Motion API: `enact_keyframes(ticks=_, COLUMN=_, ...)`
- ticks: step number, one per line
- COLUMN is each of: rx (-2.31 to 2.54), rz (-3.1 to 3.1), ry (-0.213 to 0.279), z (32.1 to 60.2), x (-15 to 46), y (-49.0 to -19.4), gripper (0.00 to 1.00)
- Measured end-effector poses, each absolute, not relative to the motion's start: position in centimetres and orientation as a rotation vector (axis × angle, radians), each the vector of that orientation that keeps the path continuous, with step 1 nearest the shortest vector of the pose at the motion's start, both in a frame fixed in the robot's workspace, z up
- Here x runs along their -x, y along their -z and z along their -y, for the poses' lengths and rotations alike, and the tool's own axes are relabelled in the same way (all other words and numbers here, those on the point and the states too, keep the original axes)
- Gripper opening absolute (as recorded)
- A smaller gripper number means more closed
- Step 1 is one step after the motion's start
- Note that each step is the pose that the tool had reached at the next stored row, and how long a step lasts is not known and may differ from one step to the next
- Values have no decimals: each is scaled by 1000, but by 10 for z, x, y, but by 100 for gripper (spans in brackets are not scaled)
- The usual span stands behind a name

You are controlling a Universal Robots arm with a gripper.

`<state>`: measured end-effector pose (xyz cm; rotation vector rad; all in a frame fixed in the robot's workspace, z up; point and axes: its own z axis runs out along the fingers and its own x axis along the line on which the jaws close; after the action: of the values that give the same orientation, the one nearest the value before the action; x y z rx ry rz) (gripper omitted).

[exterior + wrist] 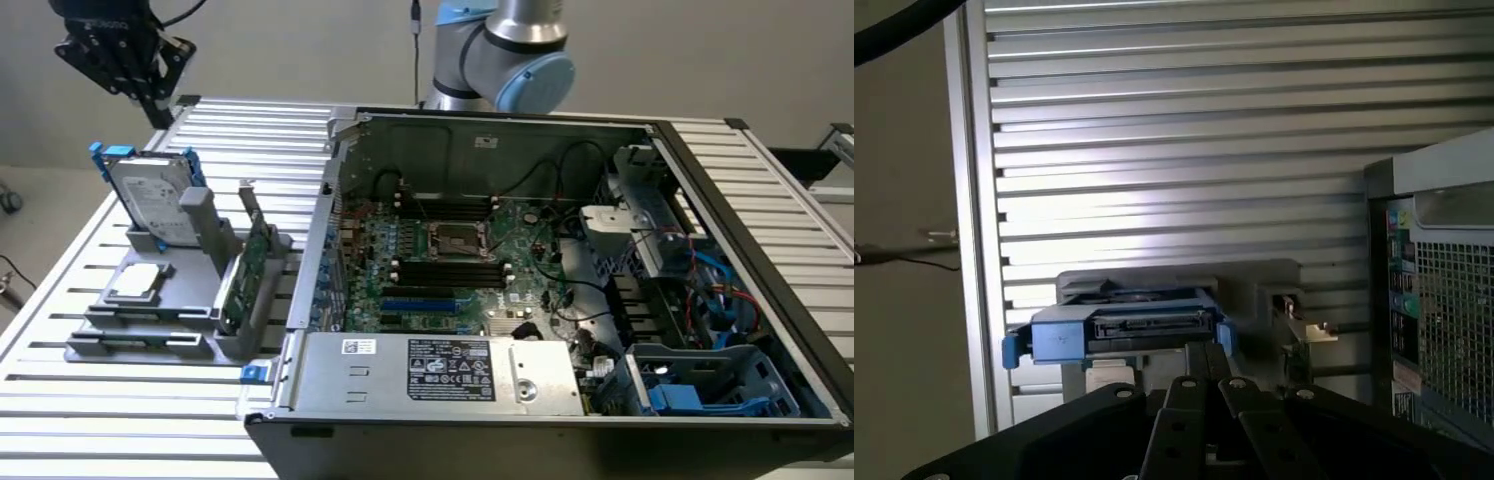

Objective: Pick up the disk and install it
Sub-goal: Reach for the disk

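While hand [138, 88] hovers apart from the disk [150, 190] | pinched closed, holding nothing | disk upright in grey holder [198, 215]

In the exterior view the top edge cuts off the gripper [138, 88] and the arm [514, 50]. A grey holder [198, 215] post hides part of the disk [150, 195]. The bottom edge crops the computer case [467, 440], and its label [451, 368] is too small to read. In the wrist view the gripper covers the disk's lower edge.
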<state>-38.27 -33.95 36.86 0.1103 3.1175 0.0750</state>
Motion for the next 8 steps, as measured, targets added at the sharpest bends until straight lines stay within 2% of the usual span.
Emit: enact_keyframes(ticks=8, rx=-110, rz=-3117, ry=-75, z=332, x=419, y=-363, gripper=11)
